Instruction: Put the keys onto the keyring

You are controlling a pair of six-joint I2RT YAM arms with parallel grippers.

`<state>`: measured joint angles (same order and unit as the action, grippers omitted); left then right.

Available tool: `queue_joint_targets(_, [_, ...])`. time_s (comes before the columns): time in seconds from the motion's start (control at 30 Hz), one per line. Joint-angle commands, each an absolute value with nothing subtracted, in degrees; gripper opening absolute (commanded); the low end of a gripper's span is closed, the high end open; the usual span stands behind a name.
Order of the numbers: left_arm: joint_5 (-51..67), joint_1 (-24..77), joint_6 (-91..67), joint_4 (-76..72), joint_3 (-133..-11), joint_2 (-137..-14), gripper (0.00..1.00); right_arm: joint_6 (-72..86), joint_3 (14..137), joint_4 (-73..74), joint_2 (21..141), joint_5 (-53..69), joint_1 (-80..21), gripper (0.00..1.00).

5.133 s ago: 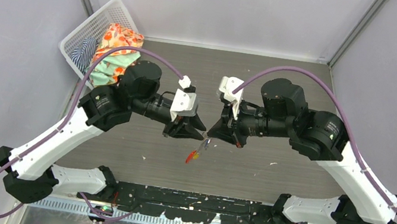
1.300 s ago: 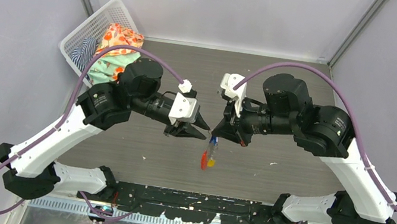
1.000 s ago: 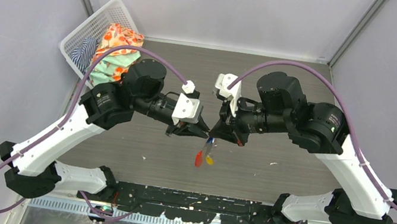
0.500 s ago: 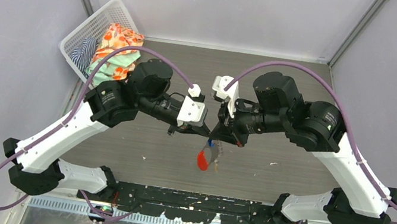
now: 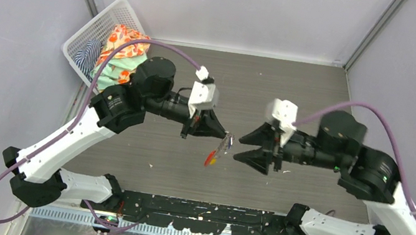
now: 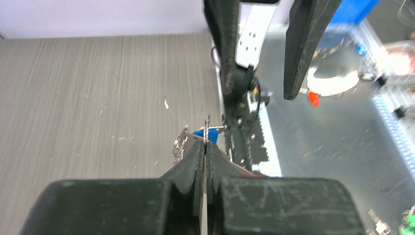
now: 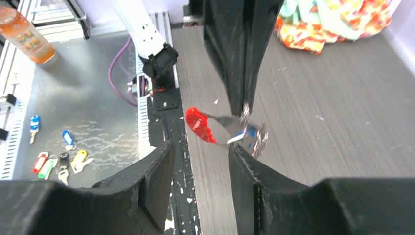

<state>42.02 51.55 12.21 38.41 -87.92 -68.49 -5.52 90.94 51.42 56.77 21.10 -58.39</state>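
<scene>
Left gripper [image 5: 224,138] is pinched shut on the keyring [image 5: 226,144], its two dark fingers pressed flat together on a thin metal loop; the left wrist view shows that loop edge-on at the fingertips. The cluster hangs in the air over the grey wood-grain table [image 5: 297,94], well to the right of the white basket [image 5: 83,34] and nearer the arm bases than the basket is. From the pinched loop the red oval tag [image 7: 198,125] trails out on the side away from the basket, towards the near edge. The blue-headed key [image 7: 248,132] lies against the grey rings just under the fingertip. Whether a yellow-orange key head sits in the same bunch I cannot tell; it is too small and blurred. Right gripper [image 5: 239,148] stands farther right of the basket again, its jaws spread wide, the opening turned towards the keyring, just beside it and apart from it, gripping nothing. Inside the basket lies crumpled cloth [image 5: 122,47], flowered orange and mint with a striped piece.
</scene>
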Motion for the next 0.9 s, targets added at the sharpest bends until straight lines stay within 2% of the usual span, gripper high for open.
queue_joint_targets(0.0, [49.3,49.4,-7.8,19.8,-87.6,-66.2,0.00,-5.8,82.0,34.0,46.7,17.7,-58.4,0.47])
queue_joint_targets(0.17, [54.3,50.1,-11.5,16.1,-88.6,-66.8,0.00,-4.6,75.3,24.3,39.8,15.8,-58.4,0.47])
queue_joint_targets(0.33, [56.1,51.1,-10.6,15.7,-87.8,-65.6,0.00,-3.2,76.9,24.9,42.3,16.9,-58.4,0.51])
queue_joint_targets(0.7, [54.9,51.2,-10.3,15.3,-86.2,-63.2,0.00,-5.4,79.1,25.8,46.9,21.6,-58.4,0.32])
queue_joint_targets(0.87, [53.6,50.9,-10.2,15.1,-85.1,-62.6,0.00,-5.3,80.0,27.0,47.3,23.2,-58.4,0.30])
